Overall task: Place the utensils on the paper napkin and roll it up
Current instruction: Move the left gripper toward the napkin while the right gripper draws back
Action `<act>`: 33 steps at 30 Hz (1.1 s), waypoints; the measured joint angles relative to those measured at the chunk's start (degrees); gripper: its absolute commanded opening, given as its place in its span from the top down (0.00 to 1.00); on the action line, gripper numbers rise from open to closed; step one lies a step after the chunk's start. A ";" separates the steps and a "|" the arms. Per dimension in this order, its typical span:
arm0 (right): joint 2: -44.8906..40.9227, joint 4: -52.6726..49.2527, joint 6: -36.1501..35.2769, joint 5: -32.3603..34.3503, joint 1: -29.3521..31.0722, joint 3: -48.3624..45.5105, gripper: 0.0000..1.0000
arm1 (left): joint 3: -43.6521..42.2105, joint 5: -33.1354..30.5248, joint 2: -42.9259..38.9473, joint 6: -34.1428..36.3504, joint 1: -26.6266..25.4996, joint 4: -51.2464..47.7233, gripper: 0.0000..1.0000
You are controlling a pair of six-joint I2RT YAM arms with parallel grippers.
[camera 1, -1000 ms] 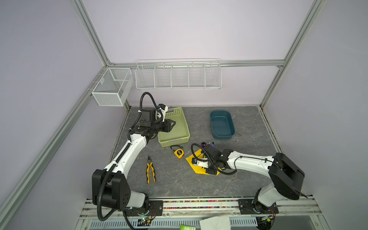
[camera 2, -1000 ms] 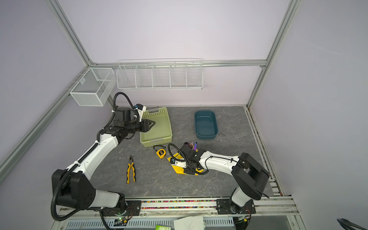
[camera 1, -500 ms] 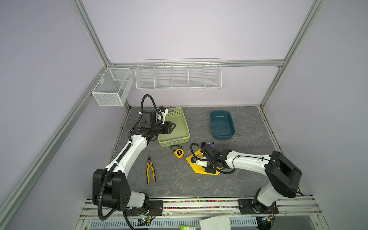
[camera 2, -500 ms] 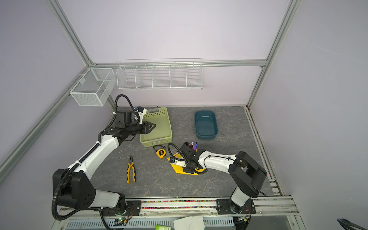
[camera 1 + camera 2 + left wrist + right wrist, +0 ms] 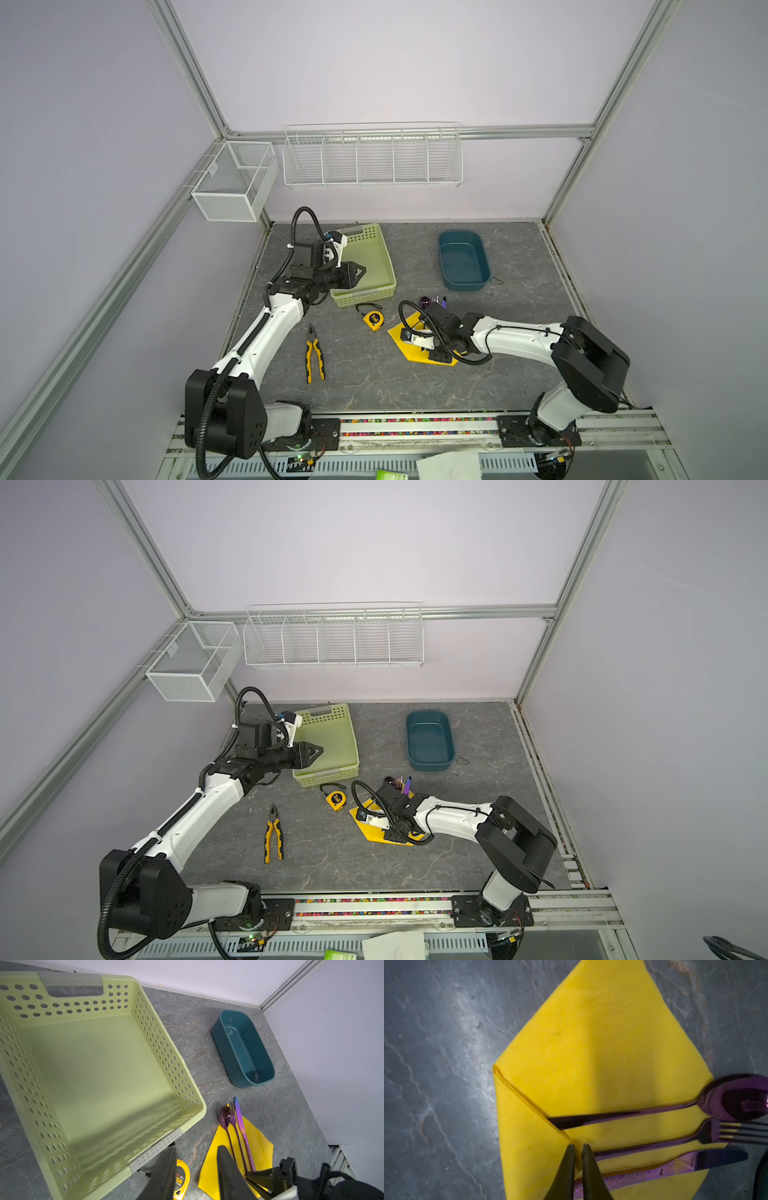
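My right arm reaches low, right gripper [image 5: 578, 1146] all but closed at a folded flap of the paper napkin [image 5: 591, 1043], grip unclear. The utensils [image 5: 233, 1120] lie on it side by side, heads toward the back wall. My left gripper [image 5: 361, 270] hovers part-open, empty, above the basket [image 5: 376, 253].

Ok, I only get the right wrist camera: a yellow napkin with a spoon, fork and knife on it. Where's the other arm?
Observer: The left end effector hangs in the air at the green basket, off to the side of your napkin.
Operator: Is it carrying something?
Observer: No, its jaws are apart with nothing between them.
Operator: Is any other stuff near my napkin?
Observer: A yellow tape measure lies beside it on the basket's side, not touching.
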 measured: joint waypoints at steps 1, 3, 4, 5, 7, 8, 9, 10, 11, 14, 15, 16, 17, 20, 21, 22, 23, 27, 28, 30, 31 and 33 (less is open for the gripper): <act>0.00 0.11 0.02 0.15 0.00 -0.02 0.80 | -0.11 0.00 -0.02 -0.13 -0.17 -0.02 0.66; 0.00 0.52 0.02 0.81 0.00 -0.11 0.76 | -0.59 -0.02 -0.22 -0.48 -0.85 0.09 0.66; 0.00 0.61 0.11 1.01 0.00 -0.13 0.73 | -0.83 0.00 -0.37 -0.57 -1.14 0.09 0.65; -0.02 0.87 0.17 1.27 0.00 -0.20 0.71 | -1.03 -0.02 -0.48 -0.70 -1.44 0.09 0.65; -0.15 1.25 0.28 1.70 0.00 -0.35 0.68 | -1.36 -0.02 -0.83 -1.03 -2.05 0.11 0.65; -0.26 1.40 0.26 2.05 0.00 -0.46 0.66 | -1.55 -0.04 -1.03 -1.22 -2.47 0.13 0.65; -0.42 1.49 0.24 2.43 0.00 -0.59 0.64 | -1.68 -0.09 -1.18 -1.42 -3.02 0.11 0.65; -0.52 1.55 0.31 2.71 0.00 -0.68 0.63 | -1.81 -0.22 -1.29 -1.55 -3.54 0.15 0.66; -0.61 1.70 0.20 3.04 0.00 -0.83 0.62 | -1.97 -0.28 -1.44 -1.70 -4.04 0.15 0.66; -1.16 2.38 0.09 4.35 0.00 -1.53 0.60 | -3.02 -0.48 -1.88 -2.29 -5.42 0.37 0.66; -1.42 2.49 0.07 4.81 0.00 -1.79 0.59 | -3.48 -0.50 -1.97 -2.54 -5.75 0.59 0.66; -1.57 2.58 0.07 5.20 0.00 -2.01 0.59 | -3.82 -0.50 -1.99 -2.82 -5.97 0.63 0.66; -1.73 2.69 0.04 5.68 0.00 -2.23 0.59 | -4.24 -0.55 -1.99 -3.17 -6.10 0.81 0.66; -1.73 2.75 0.07 6.80 0.00 -2.40 0.59 | -5.20 -0.66 -2.08 -3.80 -6.47 1.03 0.65; -1.75 2.80 0.07 7.10 0.00 -2.43 0.59 | -5.38 -0.66 -2.10 -4.09 -6.54 1.03 0.65; -1.75 2.89 0.07 7.30 0.00 -2.47 0.59 | -5.46 -0.66 -2.19 -4.26 -6.64 1.03 0.65; -1.88 2.99 0.09 7.43 0.00 -2.56 0.59 | -5.46 -0.66 -2.21 -4.48 -6.75 1.05 0.65; -3.87 2.95 0.74 7.39 0.00 -2.84 0.59 | -5.60 -0.59 -2.64 -5.49 -7.69 1.75 0.65; -4.48 2.91 1.14 7.26 -0.02 -2.84 0.59 | -5.64 -0.57 -2.71 -5.70 -7.93 1.90 0.65; -5.84 2.58 2.86 6.95 -0.09 -2.73 0.59 | -5.90 -0.46 -2.71 -6.05 -9.05 2.32 0.65; -6.27 2.21 3.78 6.84 -0.13 -2.54 0.59 | -6.05 -0.44 -2.73 -6.16 -9.60 2.40 0.66; -6.88 1.09 7.02 6.54 -0.37 -1.66 0.59 | -6.49 -0.39 -2.71 -6.58 -11.23 2.47 0.66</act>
